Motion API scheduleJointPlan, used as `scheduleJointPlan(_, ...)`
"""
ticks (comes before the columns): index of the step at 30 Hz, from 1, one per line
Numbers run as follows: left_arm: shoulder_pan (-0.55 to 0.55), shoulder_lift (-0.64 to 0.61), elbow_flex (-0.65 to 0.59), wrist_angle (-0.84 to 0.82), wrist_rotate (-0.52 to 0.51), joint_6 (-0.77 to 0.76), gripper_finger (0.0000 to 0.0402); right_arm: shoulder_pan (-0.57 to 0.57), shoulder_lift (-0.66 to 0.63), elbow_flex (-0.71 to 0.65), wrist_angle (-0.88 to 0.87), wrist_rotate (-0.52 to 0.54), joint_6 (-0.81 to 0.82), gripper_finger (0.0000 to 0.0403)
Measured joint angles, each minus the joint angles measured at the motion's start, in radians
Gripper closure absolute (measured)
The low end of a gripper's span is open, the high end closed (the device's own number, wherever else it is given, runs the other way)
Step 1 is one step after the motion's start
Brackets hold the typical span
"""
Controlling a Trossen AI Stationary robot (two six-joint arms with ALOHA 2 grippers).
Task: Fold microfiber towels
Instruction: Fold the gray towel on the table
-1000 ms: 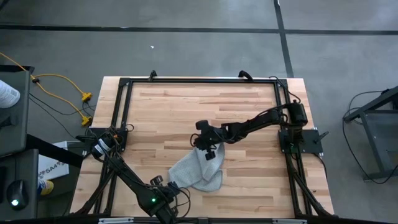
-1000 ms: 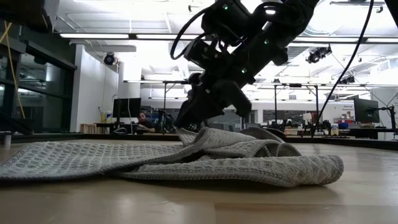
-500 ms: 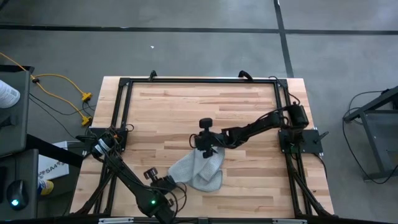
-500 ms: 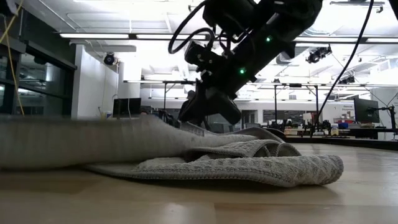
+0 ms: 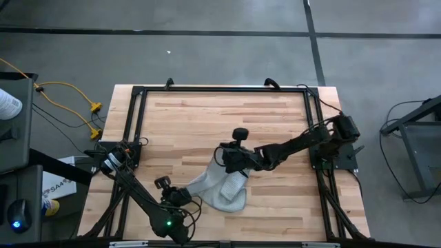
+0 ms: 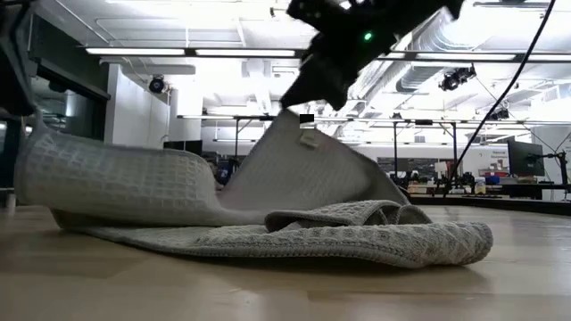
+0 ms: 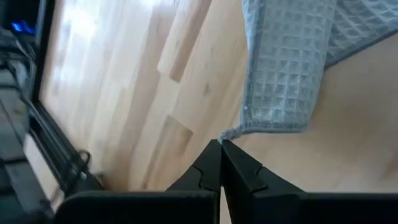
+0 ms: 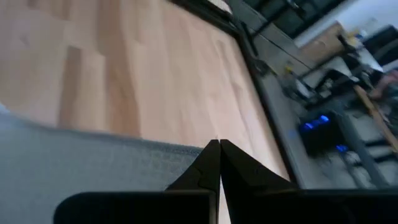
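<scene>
The light grey microfiber towel [image 5: 219, 187] lies partly bunched on the wooden table, its lower folds [image 6: 375, 236] resting on the wood. My left gripper [image 5: 182, 196] is shut on the towel's near-left corner, close to the table's near edge. My right gripper [image 5: 238, 167] is shut on the towel's far edge, above the table's middle. In the low view both held parts stand raised: one sheet [image 6: 107, 183] at the left, one [image 6: 303, 165] hanging from my right gripper [image 6: 299, 105]. My left gripper pinches a corner of the towel [image 7: 234, 131] between its two fingertips [image 7: 211, 163]. That corner is lifted off the wood, and the cloth runs slack from it down to the part on the table. My right gripper pinches the towel's hemmed edge [image 8: 177, 149] between its fingertips [image 8: 211, 163], coming from above. The cloth hangs from the hold in a sloping sheet down to the folds on the table.
A black frame [image 5: 220, 88] runs round the tabletop's far and side edges. Bare wood [image 5: 207, 117] lies beyond the towel toward the far edge. Yellow cables [image 5: 69, 96] lie on the floor off the table's left.
My right gripper has risen with the towel's far edge, drawing it up into a sloping sheet. My left gripper has gone up and toward the table's far edge with its corner, lifting that side off the wood. The towel's near-right folds have stayed put.
</scene>
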Motion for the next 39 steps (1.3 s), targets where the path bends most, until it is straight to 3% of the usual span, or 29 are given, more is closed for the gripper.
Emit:
scheduleJointPlan(9, 0.058, -0.012, -0.049, 0.006, -0.110, 0.116, 0.0401, 0.075, -0.100, 0.001, -0.177, 0.200, 0.144, 0.0401)
scheduleJointPlan(15, 0.118, -0.092, -0.167, 0.000, -0.138, 0.104, 0.0402, 0.121, -0.112, -0.002, -0.315, 0.288, 0.260, 0.0401)
scheduleJointPlan(22, 0.162, -0.219, -0.253, 0.004, -0.246, 0.133, 0.0402, 0.139, -0.111, -0.002, -0.407, 0.380, 0.361, 0.0401)
scheduleJointPlan(34, 0.344, -0.335, -0.317, 0.003, -0.351, 0.262, 0.0401, 0.134, -0.111, -0.002, -0.421, 0.618, 0.360, 0.0401)
scheduleJointPlan(39, 0.394, -0.338, -0.319, 0.003, -0.381, 0.310, 0.0401, 0.128, -0.111, -0.002, -0.433, 0.649, 0.359, 0.0401)
